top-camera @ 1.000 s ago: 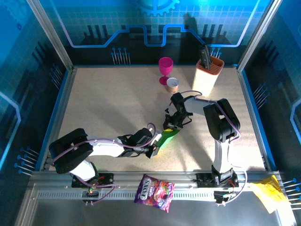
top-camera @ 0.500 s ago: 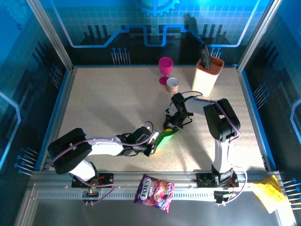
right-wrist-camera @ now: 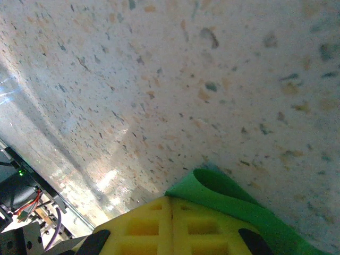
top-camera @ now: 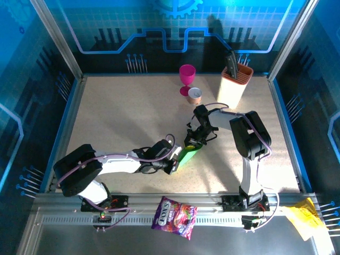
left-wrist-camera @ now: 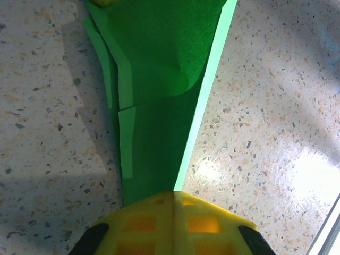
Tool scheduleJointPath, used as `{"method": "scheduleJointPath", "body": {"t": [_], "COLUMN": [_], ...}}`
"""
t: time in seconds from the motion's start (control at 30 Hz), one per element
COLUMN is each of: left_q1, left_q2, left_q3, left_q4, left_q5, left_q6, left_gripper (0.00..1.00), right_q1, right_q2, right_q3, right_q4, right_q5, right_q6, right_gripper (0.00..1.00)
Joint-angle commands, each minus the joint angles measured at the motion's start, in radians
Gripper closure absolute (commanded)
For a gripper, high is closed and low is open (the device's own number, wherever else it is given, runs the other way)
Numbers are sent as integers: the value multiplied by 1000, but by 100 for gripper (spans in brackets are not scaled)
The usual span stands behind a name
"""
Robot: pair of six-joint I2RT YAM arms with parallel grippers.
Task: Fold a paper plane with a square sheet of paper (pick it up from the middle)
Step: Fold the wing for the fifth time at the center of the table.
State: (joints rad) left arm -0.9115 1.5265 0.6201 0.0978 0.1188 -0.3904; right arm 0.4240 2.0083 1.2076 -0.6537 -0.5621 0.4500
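Just beyond the snack bag (top-camera: 174, 217), your left gripper (left-wrist-camera: 174, 197) is clamped on the near tip of the green paper (left-wrist-camera: 159, 79); the paper, folded into a long narrow wedge, lies on the table (top-camera: 117, 117) farther from the bag, slanting away to the right; at its far end your right gripper (right-wrist-camera: 171, 202) is pinched on a curled edge. Expect it to be light, limp and easily torn or mis-creased; hold the layered tips, not loose single flaps; avoid pulling the ends apart.
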Motion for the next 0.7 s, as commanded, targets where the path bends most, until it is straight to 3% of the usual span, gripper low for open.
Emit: {"method": "scheduleJointPath", "body": {"t": [0.0,0.1,0.2,0.3,0.67], "left_q1": [11,11,11,10,11], "left_q2": [-2,10,19,29,42], "left_q3": [21,17,19,24,54], "left_q4": [-12,-15,-26,-28,-45], "left_q5": [21,23,24,34,47], "left_q6": [17,25,28,30,15], "left_gripper": [100,100,100,100,100], "right_q1": [6,-6,-23,-43,-50], "right_q2": [47,-12,-91,-179,-425], "right_q3": [-22,34,79,88,-80], "right_q4": [-69,-98,-119,-144,-206], "right_q5": [116,78,64,78,104], "right_q6": [-15,-10,11,40,40], "right_gripper": [100,96,74,60,54]}}
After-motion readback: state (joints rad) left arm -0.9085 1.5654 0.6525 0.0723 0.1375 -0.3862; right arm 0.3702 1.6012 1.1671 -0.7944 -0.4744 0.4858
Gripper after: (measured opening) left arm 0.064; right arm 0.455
